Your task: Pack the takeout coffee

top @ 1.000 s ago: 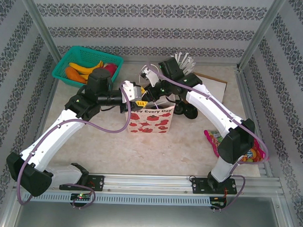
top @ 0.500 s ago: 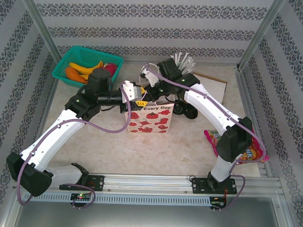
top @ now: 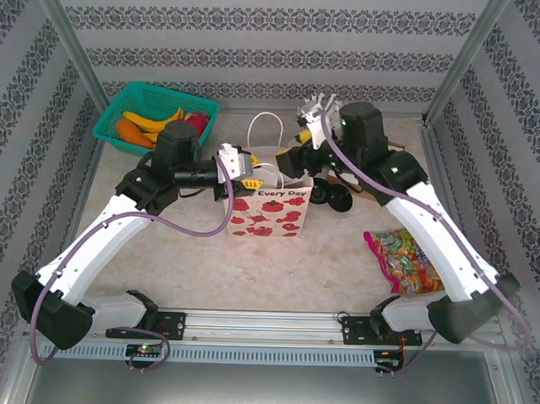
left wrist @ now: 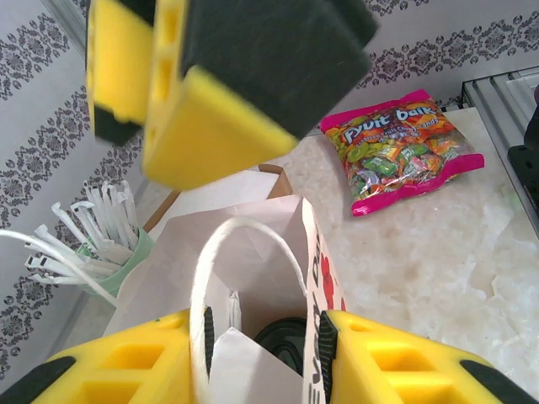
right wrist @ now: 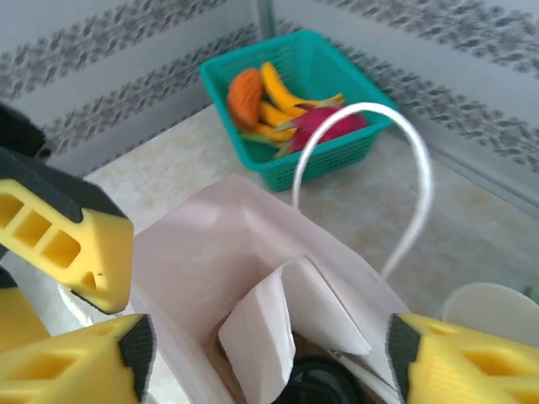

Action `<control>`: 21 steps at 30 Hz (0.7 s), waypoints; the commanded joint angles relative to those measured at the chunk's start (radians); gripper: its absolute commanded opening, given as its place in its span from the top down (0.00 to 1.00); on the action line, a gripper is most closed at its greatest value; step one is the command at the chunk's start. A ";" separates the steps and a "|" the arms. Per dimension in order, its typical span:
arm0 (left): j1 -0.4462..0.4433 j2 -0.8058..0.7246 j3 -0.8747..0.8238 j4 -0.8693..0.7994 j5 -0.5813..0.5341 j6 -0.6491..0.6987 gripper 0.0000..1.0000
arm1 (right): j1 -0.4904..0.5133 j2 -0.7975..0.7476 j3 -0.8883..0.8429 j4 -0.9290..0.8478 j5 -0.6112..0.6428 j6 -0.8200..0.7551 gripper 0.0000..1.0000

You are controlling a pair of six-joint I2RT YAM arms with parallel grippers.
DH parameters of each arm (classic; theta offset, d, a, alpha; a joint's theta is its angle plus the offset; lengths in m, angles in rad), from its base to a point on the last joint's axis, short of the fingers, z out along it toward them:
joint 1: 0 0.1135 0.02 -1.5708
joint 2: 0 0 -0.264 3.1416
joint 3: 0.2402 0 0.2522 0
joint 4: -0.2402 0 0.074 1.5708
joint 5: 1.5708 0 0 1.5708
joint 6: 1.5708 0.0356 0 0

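Both arms lean in over the paper bag (top: 270, 213), the white one with the red print that stands upright in the middle of the desk (top: 206, 262). The left arm (top: 118, 223) rises from its base at the near left, bends at the elbow and runs level toward the bag, so the left jaws sit at the bag's upper left edge. Seen from its wrist, those jaws are only partly open. Both yellow fingers are low, with the bag's rim and a white handle (left wrist: 253, 224) lying between them. The right arm (top: 429, 234) sweeps up from the near right, folds over at the back of the desk and points down at the bag's upper right corner. The right jaws are released, their yellow fingers (right wrist: 459, 366) well apart on either side of the open mouth. The takeout coffee (right wrist: 318, 380) is down inside the bag; I can make out its round black lid between folds of paper. At the back left a green basket (top: 108, 134) holds bananas (top: 153, 123). A bright candy packet (top: 401, 260) lies on the right, and loose black lids (top: 332, 199) rest just beside the bag.
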 commanded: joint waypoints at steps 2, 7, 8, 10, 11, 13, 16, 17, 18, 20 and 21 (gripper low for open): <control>0.007 0.009 0.032 0.004 0.006 -0.006 0.61 | -0.019 -0.085 -0.124 0.129 0.240 0.062 0.02; 0.006 -0.004 0.022 0.096 -0.070 -0.093 0.59 | -0.079 -0.143 -0.222 0.138 0.406 0.152 0.02; 0.006 -0.012 0.019 0.126 -0.098 -0.126 0.58 | -0.094 -0.151 -0.239 0.139 0.425 0.173 0.02; 0.006 -0.033 0.009 0.181 -0.177 -0.198 0.51 | -0.125 -0.167 -0.276 0.139 0.467 0.215 0.02; 0.007 -0.045 0.004 0.205 -0.221 -0.236 0.45 | -0.138 -0.176 -0.291 0.141 0.482 0.229 0.02; 0.007 -0.079 -0.019 0.248 -0.307 -0.307 0.35 | -0.167 -0.199 -0.330 0.154 0.516 0.253 0.02; 0.006 -0.141 -0.065 0.298 -0.443 -0.406 0.21 | -0.224 -0.244 -0.413 0.186 0.574 0.295 0.02; 0.007 -0.161 -0.074 0.299 -0.496 -0.439 0.16 | -0.244 -0.259 -0.444 0.195 0.601 0.313 0.02; 0.008 -0.179 -0.075 0.287 -0.565 -0.475 0.12 | -0.264 -0.274 -0.471 0.201 0.628 0.325 0.02; 0.008 -0.206 -0.072 0.259 -0.731 -0.545 0.04 | -0.300 -0.302 -0.531 0.218 0.678 0.339 0.02; 0.007 -0.224 -0.082 0.255 -0.852 -0.584 0.00 | -0.316 -0.317 -0.568 0.230 0.704 0.346 0.02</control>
